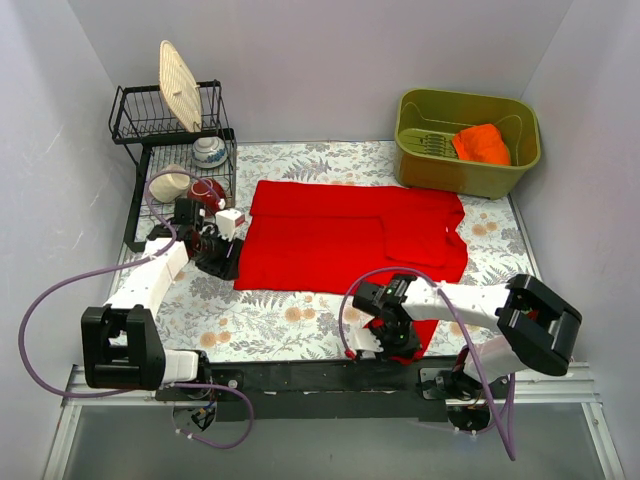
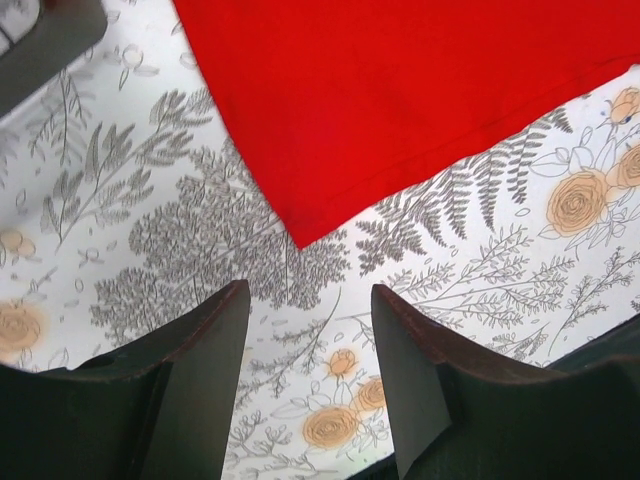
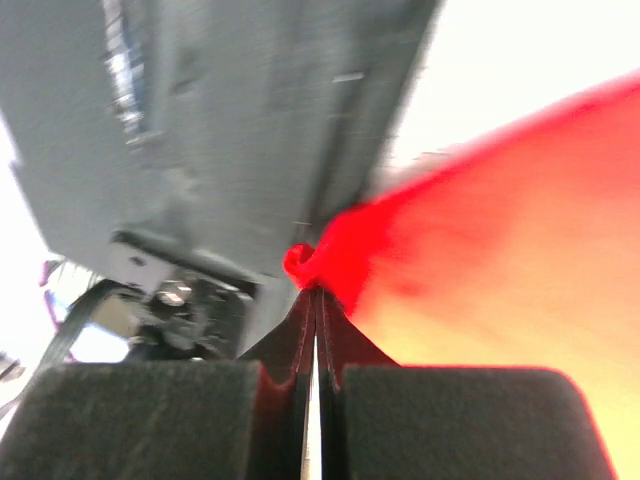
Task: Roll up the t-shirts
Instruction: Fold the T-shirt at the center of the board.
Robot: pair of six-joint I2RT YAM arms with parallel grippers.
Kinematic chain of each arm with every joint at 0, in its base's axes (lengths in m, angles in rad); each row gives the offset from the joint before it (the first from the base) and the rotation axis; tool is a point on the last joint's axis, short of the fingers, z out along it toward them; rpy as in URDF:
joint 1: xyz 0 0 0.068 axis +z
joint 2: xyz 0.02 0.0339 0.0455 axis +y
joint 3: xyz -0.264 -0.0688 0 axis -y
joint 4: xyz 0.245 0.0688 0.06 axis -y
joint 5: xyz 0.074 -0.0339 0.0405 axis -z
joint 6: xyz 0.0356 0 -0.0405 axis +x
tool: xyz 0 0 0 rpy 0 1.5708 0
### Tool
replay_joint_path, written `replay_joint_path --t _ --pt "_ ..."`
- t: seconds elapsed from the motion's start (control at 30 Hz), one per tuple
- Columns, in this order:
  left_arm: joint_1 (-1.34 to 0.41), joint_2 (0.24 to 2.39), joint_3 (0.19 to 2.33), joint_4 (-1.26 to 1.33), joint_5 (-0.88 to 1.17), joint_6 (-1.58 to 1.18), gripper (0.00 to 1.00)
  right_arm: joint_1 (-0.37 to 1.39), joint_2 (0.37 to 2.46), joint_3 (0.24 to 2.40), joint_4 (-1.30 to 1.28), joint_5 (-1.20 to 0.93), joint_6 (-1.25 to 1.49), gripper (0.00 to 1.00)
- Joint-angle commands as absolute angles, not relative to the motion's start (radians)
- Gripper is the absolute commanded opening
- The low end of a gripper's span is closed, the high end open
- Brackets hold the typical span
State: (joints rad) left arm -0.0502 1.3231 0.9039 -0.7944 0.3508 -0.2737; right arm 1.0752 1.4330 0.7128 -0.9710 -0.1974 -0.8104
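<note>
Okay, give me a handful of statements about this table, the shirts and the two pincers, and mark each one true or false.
1. The right pincer is shut on an edge of the red t-shirt. True.
2. The left pincer grips the red t-shirt. False: it is open over the bare tablecloth, with the shirt's corner just ahead of it.
3. The orange bundle lies in the green tub. True.
4. The red t-shirt is rolled up. False: it lies spread out, unrolled.
5. The dish rack stands at the back right. False: it stands at the back left.
</note>
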Motion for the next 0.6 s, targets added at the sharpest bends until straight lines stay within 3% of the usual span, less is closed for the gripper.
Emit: replay_joint_path --t 0.0,0.23,0.47,0.57 --pt "-0.015 1.261 0.879 -0.831 0.307 -0.32 0.52 1.025 1.387 0.824 -0.949 -0.166 -0.801 0.01" --pt "-0.006 1.293 0.89 -0.807 0.258 -0.437 0.54 0.954 1.321 0.816 -0.972 -0.172 -0.805 0.01" --pt "-0.005 1.469 0.939 -0.867 0.354 -0.403 0.39 0.934 1.256 0.821 -1.017 -0.172 -0.813 0.01" --pt "-0.005 1.502 0.94 -0.841 0.362 -0.408 0.38 0.922 1.212 0.821 -1.045 -0.181 -0.795 0.01"
